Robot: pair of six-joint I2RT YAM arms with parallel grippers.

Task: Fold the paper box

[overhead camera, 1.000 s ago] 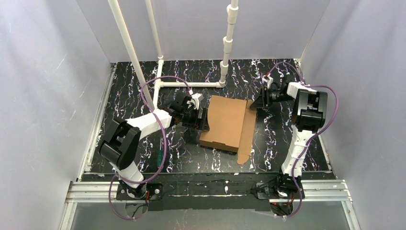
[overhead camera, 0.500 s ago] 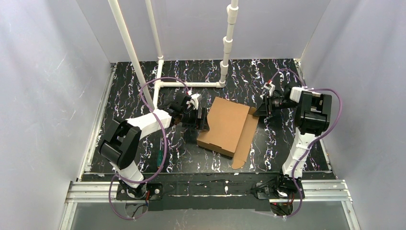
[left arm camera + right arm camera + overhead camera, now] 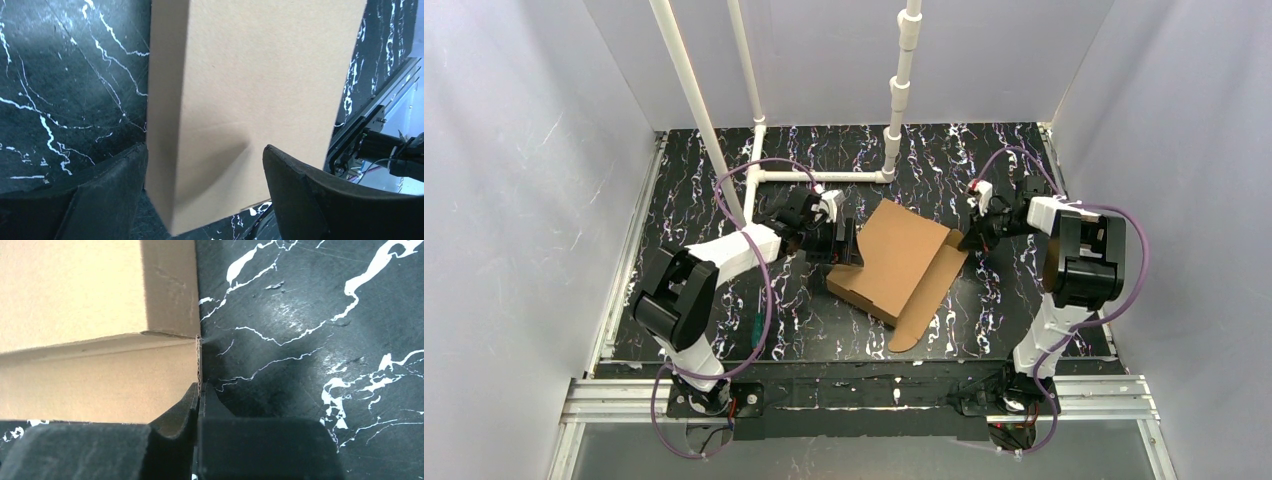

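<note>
With the box (image 3: pixel 892 255) lying in the middle of the desk (image 3: pixel 994 165), our right tool (image 3: pixel 970 239) is clenched on its open flap (image 3: pixel 931 292) and our released left tool (image 3: pixel 845 240) straddles its left end, so we judge the flap must next swing over.

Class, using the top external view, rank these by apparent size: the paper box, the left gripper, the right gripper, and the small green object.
1. paper box
2. left gripper and right gripper: too alike to rank
3. green object, smallest
</note>
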